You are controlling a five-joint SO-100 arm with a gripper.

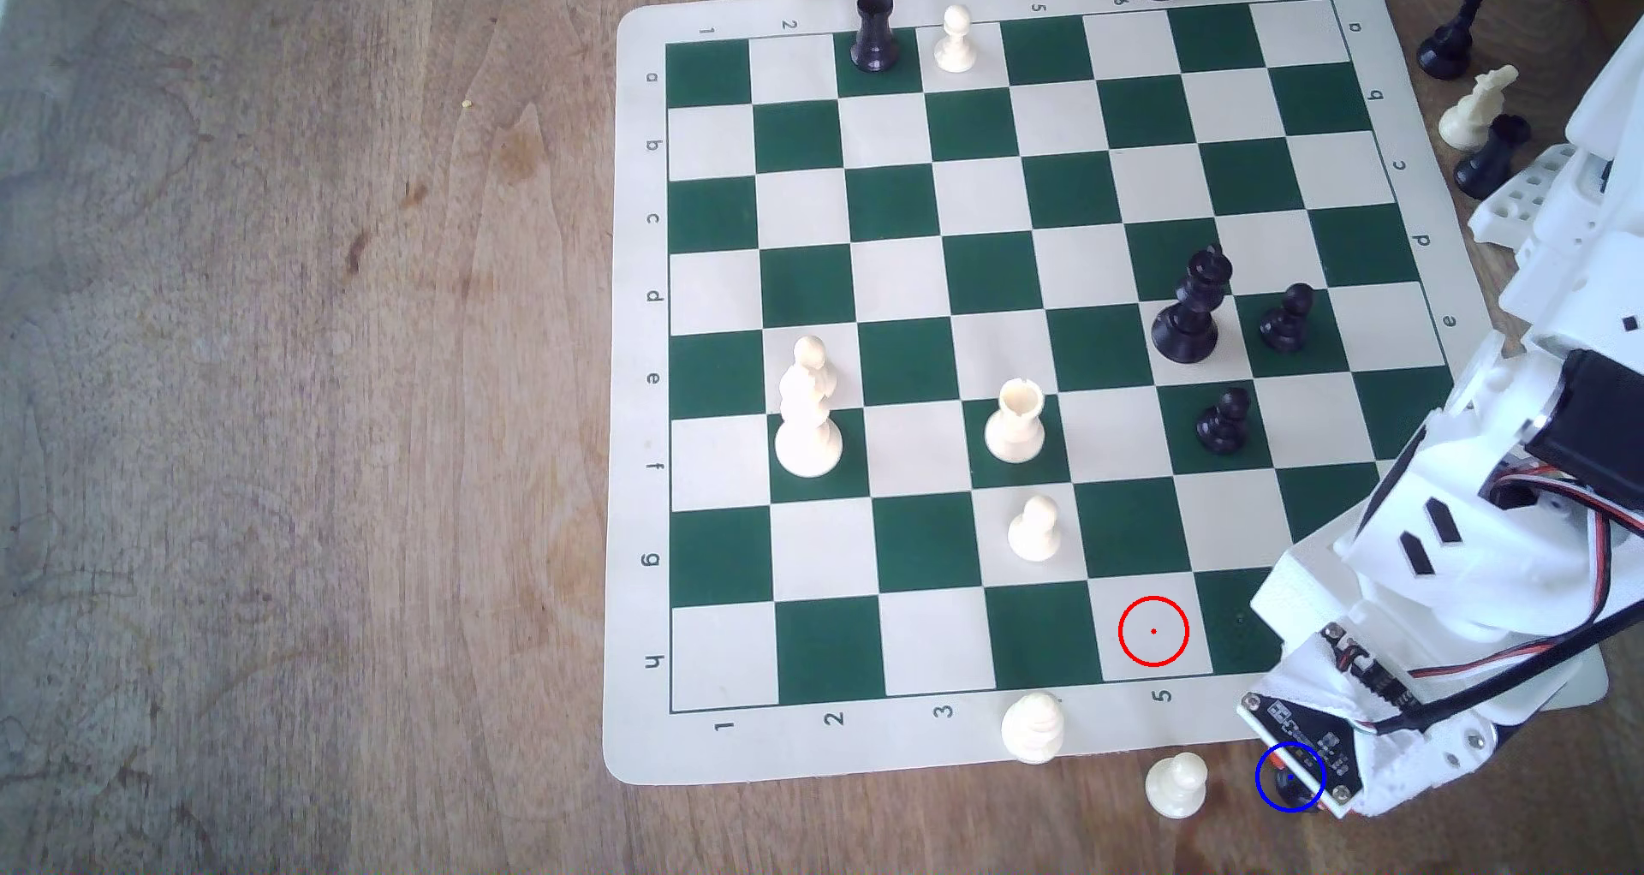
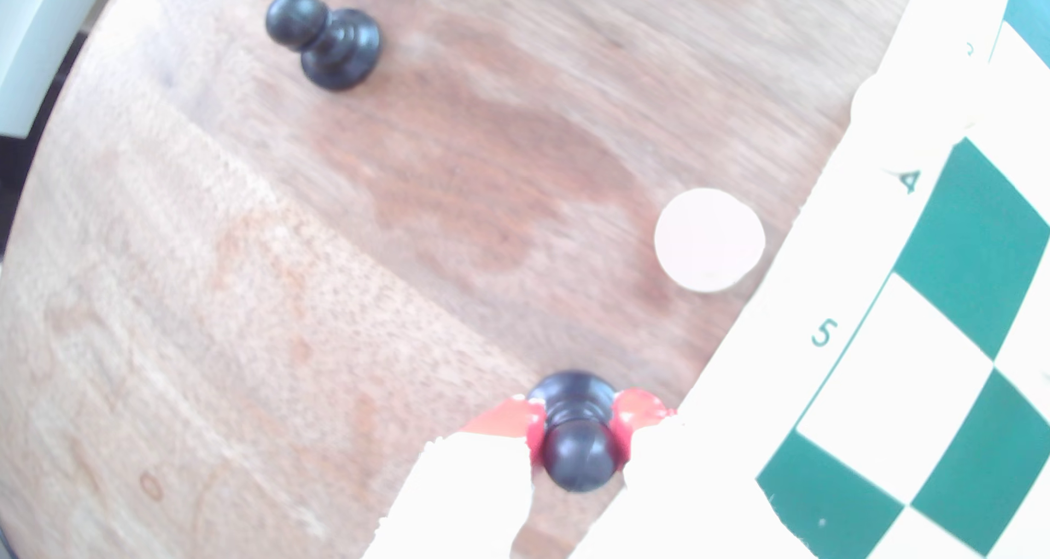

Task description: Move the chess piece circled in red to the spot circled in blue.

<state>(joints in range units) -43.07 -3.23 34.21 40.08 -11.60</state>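
My gripper point(image 2: 576, 440) clasped the black pawn point(image 2: 578, 451) by its neck over the blue ring point(image 1: 1290, 776), at five o'clock off the board point(image 1: 640, 750). I judged a straight, slow descent before letting go best.

The white arm point(image 1: 1459, 519) reaches in from the exterior view's right, bent downward toward the near edge of the scene. Its gripper point(image 2: 576, 442) points down, red-tipped fingers point(image 2: 511, 417) closed on either side of the black pawn point(image 2: 576, 451).
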